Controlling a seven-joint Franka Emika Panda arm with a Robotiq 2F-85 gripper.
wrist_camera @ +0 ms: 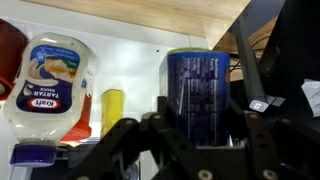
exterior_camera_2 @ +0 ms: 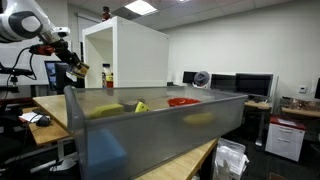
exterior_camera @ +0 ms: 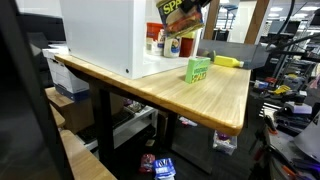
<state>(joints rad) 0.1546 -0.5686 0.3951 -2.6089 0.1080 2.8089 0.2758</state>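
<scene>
My gripper (wrist_camera: 198, 128) is shut on a dark blue tin (wrist_camera: 200, 82) with a barcode label, which sits between the two black fingers in the wrist view. In an exterior view the tin (exterior_camera: 177, 12) shows yellow lettering and hangs tilted in the gripper (exterior_camera: 190, 20) above the back of the wooden table (exterior_camera: 225, 100). In an exterior view the gripper (exterior_camera_2: 76, 68) is held up at the left, next to the white cabinet (exterior_camera_2: 125, 55). A white tartar sauce bottle (wrist_camera: 50, 85) and a yellow bottle (wrist_camera: 112, 110) stand just beyond the tin.
A green box (exterior_camera: 197, 69) and a yellow object (exterior_camera: 228, 61) lie on the table. Bottles (exterior_camera: 166, 43) stand inside the big white cabinet (exterior_camera: 105, 35). A large grey bin (exterior_camera_2: 150, 125) fills the foreground, with yellow and red things inside it. Desks and monitors (exterior_camera_2: 235, 85) stand beyond.
</scene>
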